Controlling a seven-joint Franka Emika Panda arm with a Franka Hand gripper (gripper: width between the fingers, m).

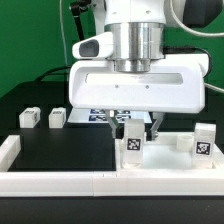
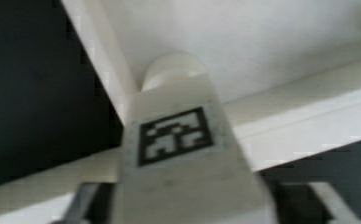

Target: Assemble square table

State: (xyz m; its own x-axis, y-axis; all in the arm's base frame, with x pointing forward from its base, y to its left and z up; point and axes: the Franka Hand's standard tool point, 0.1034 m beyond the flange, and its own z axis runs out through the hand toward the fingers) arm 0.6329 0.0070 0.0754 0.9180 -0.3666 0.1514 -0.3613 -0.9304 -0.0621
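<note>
Near the middle of the exterior view, I see the gripper (image 1: 142, 127) hanging straight down over the square table slab (image 1: 170, 152), its broad white body hiding much of what lies behind it. Its fingers straddle an upright leg block (image 1: 132, 145) whose black-and-white tag faces the camera. That leg stands at the slab's end toward the exterior view's left, and I cannot tell whether it rests on the slab or just beside it. On the wrist view the same leg block (image 2: 173, 135) sits between the fingers (image 2: 97, 205), tag toward the lens, with the slab (image 2: 283, 50) pale behind it and the black table (image 2: 26, 90) showing past it. I cannot tell whether the jaws are clamped on the leg or merely around it. A second leg block (image 1: 203, 142) stands upright at the right of the exterior frame, tag forward, on or by the slab. The low white border wall (image 1: 60, 182) runs along the lower edge and turns up at the lower left, fencing the work area. Beyond it, on the black table (image 1: 60, 150), a third leg block (image 1: 29, 117) and a fourth leg block (image 1: 57, 117) sit side by side at mid left, near each other but not touching, and well apart from the slab. The marker board (image 1: 100, 115) lies flat to the right of them, partly hidden by the gripper.
</note>
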